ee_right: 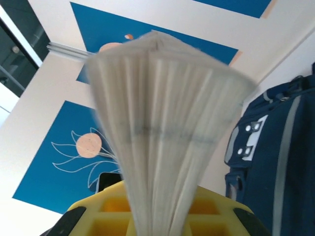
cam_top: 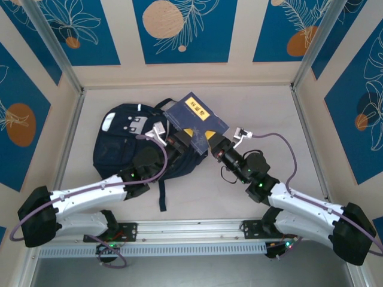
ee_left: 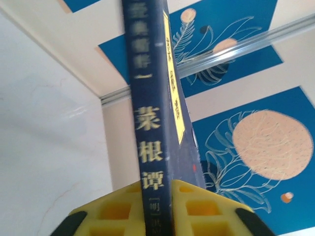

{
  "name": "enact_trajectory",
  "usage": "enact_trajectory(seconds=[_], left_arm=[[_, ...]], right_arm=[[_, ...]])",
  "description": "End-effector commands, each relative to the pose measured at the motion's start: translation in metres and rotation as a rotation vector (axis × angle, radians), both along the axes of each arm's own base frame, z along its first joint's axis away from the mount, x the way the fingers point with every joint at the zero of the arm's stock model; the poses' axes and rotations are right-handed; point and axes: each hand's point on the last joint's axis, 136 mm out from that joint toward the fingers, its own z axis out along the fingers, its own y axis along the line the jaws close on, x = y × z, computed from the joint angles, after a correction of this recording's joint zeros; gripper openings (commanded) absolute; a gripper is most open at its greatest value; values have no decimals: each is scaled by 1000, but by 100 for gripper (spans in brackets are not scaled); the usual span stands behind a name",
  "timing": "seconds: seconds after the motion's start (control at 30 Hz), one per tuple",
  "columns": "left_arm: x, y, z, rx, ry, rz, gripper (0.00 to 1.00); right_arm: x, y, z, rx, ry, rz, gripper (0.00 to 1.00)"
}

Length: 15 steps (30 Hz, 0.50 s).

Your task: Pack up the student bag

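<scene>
Top external: flat blue paper book (cam_top: 196,113) above the soft cloth student bag (cam_top: 119,149); left gripper (ee_left: 158,209) and right gripper (ee_right: 158,216) pinch it.

Looked like a robotics lab to me, a boxed-in test cell rather than anyone's room. The left arm (cam_top: 90,197) and right arm (cam_top: 299,206), white with black joints, were bolted to an aluminium rail (cam_top: 191,228) along the bottom of the top view, with a purple cable (cam_top: 287,143) looping off the wrist. The plain beige tabletop (cam_top: 263,119) was fenced in by aluminium posts at upper left (cam_top: 54,48) and upper right (cam_top: 320,42). The walls were obviously printed backdrop: blue panels (cam_top: 209,30) with white leaf outlines and orange circles (cam_top: 163,19), and the same pattern filled the background of both wrist views.
</scene>
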Motion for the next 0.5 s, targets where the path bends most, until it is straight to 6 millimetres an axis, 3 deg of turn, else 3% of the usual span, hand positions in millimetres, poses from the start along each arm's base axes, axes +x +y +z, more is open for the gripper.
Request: enact_trajectory(seconds=[0.0, 0.13, 0.27, 0.33, 0.47], left_arm=[[3, 6, -7, 166, -10, 6, 42], [12, 21, -24, 608, 37, -23, 55], [23, 62, -60, 995, 192, 80, 79], [31, 76, -76, 1147, 261, 101, 86], [44, 83, -104, 1337, 349, 70, 95]], right_arm=[[7, -34, -14, -117, 64, -147, 0], [-2, -66, -66, -319, 207, -211, 0], [-15, -87, -104, -467, 298, -231, 0], [-20, -91, -111, -570, 294, -210, 0], [-28, -98, -126, -652, 378, -192, 0]])
